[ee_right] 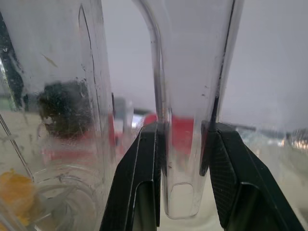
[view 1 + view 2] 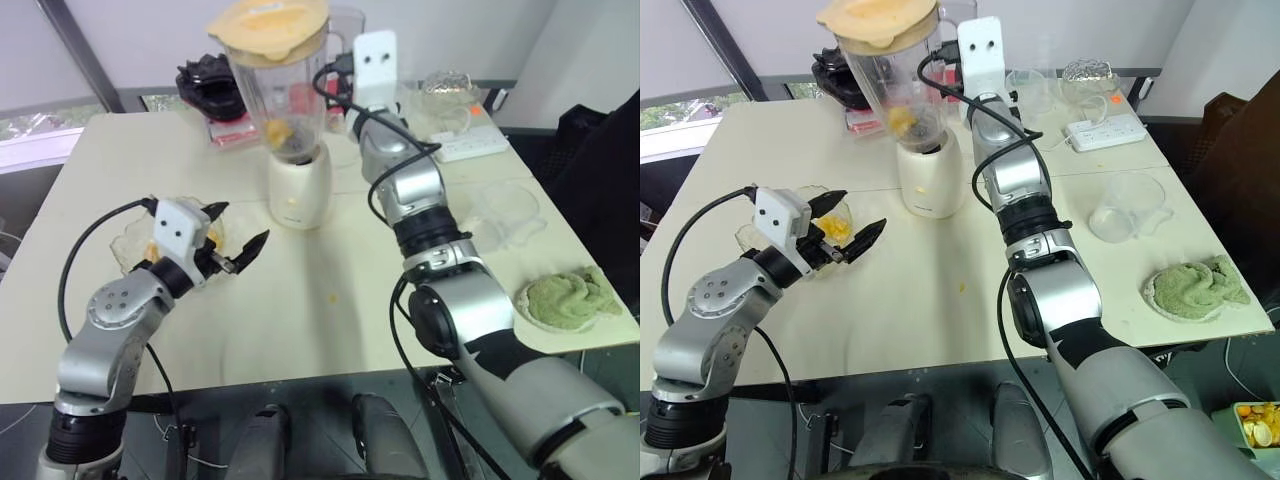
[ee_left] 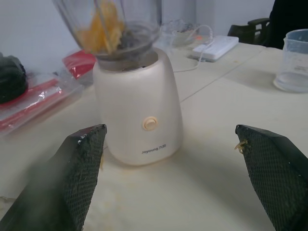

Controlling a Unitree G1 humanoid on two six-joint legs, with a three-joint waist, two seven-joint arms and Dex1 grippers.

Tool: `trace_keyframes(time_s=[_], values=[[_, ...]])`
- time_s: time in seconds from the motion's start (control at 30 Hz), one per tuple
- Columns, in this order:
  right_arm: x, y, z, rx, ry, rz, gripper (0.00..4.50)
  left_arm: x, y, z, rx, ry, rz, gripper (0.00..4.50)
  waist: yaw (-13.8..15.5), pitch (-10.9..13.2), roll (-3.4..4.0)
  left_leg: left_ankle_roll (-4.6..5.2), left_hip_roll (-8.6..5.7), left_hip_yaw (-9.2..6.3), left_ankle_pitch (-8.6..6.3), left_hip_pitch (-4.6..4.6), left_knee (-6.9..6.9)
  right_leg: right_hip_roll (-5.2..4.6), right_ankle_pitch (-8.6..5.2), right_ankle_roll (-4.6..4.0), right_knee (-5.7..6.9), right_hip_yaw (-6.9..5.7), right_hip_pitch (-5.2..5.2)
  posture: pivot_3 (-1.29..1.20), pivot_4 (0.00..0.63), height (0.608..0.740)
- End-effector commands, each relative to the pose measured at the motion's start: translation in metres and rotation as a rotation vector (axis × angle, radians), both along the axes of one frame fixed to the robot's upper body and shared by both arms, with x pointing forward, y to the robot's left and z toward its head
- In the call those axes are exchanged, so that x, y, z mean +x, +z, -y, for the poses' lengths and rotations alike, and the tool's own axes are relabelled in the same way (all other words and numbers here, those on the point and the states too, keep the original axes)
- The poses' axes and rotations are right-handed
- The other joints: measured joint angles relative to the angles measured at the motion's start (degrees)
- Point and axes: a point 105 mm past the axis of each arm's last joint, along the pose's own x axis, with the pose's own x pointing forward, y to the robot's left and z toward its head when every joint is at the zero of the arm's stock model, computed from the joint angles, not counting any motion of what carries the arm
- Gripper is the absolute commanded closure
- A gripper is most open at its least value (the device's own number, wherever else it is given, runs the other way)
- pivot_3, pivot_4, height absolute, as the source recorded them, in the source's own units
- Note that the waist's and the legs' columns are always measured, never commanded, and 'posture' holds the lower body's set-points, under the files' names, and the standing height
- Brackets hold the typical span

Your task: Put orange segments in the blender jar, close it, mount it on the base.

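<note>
The clear blender jar (image 2: 283,95) is tilted, not yet seated, on the cream base (image 2: 298,190) at the table's middle back, with orange pieces (image 2: 278,130) at its bottom and a pale orange lid (image 2: 268,25) on top. My right gripper (image 1: 185,159) is shut on the jar's clear handle (image 1: 185,120); its fingers (image 1: 139,178) press the handle from both sides. My left gripper (image 2: 240,228) hangs open and empty left of the base, just above a glass dish (image 2: 130,245) holding orange segments (image 2: 835,228). In the left wrist view the base (image 3: 139,110) stands beyond the left gripper's fingers (image 3: 82,159).
A clear measuring cup (image 2: 505,210) and a green cloth (image 2: 575,295) lie at the right. A white power strip (image 2: 470,145) and glassware sit at the back right. A black object (image 2: 205,85) and a red packet (image 2: 235,130) sit behind the blender. A small orange bit (image 2: 333,293) lies mid-table.
</note>
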Motion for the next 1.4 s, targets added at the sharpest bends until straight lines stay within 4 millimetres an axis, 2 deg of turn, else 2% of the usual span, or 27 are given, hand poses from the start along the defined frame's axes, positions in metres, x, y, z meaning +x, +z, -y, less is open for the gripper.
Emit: trace_keyframes(time_s=[0.03, 0.2, 0.37, 0.5, 0.6, 0.83, 1.3, 1.4], values=[[-0.008, 0.037, -0.008, 0.001, 0.013, 0.128, 3.71, -0.005, 0.014, -0.002, 0.003, 0.012, 0.057, 0.0, -0.1, 0.0, 0.0, 0.0, 0.0, -0.01, 0.0, 0.0, -0.01, 0.01, 0.0, 0.0, 0.02, 0.0, -0.02, 0.0, 0.15, 0.74], [-0.001, 0.02, -0.002, -0.05, -0.013, 0.106, 3.71, -0.006, 0.015, -0.003, 0.002, 0.015, 0.055, 0.0, -0.2, 0.0, 0.0, 0.0, 0.01, 0.01, 0.0, 0.0, -0.02, 0.01, 0.0, -0.01, 0.02, 0.0, -0.04, 0.0, 0.15, 0.74], [0.002, 0.012, 0.001, -0.064, -0.019, 0.082, 3.71, -0.006, 0.015, -0.002, 0.001, 0.014, 0.054, 0.0, -0.2, 0.0, 0.0, 0.0, 0.01, 0.01, 0.0, 0.01, 0.02, 0.02, 0.01, -0.01, 0.03, 0.0, -0.01, 0.0, 0.15, 0.74], [0.007, -0.018, 0.0, -0.026, -0.013, -0.087, 3.71, -0.004, 0.016, -0.001, 0.002, 0.009, 0.054, 0.0, -0.2, 0.0, -0.02, 0.0, 0.01, 0.0, 0.0, 0.04, 0.06, 0.02, 0.01, -0.02, 0.04, 0.0, 0.05, 0.0, 0.15, 0.74], [0.008, -0.027, 0.002, -0.011, -0.027, -0.14, 3.71, -0.003, 0.017, 0.0, 0.001, 0.007, 0.057, 0.0, -0.2, 0.0, -0.01, 0.0, 0.01, -0.01, 0.0, 0.16, 0.06, 0.03, 0.01, -0.02, 0.05, -0.01, 0.17, 0.0, 0.15, 0.74], [0.003, -0.028, 0.005, -0.013, -0.043, -0.164, 3.71, -0.001, 0.017, 0.003, -0.001, -0.002, 0.059, 0.0, -0.2, 0.0, 0.0, 0.0, 0.01, -0.01, 0.0, 0.14, 0.01, 0.03, 0.01, -0.02, 0.03, -0.01, 0.15, 0.0, 0.15, 0.74], [-0.001, -0.045, 0.02, -0.06, -0.052, -0.163, 3.71, 0.0, 0.016, 0.007, -0.015, -0.02, 0.055, 0.0, 0.1, -0.1, 0.0, 0.0, 0.01, -0.01, 0.0, 0.12, 0.05, 0.02, 0.01, -0.02, 0.01, -0.01, 0.16, 0.0, 0.15, 0.74], [-0.002, -0.049, 0.021, -0.063, -0.037, -0.169, 2.25, 0.001, 0.016, 0.008, -0.017, -0.021, 0.053, 0.0, 0.2, -0.1, -0.06, 0.0, 0.0, -0.02, 0.0, 0.12, 0.05, 0.02, 0.01, -0.02, 0.01, -0.02, 0.17, 0.0, 0.15, 0.74]])
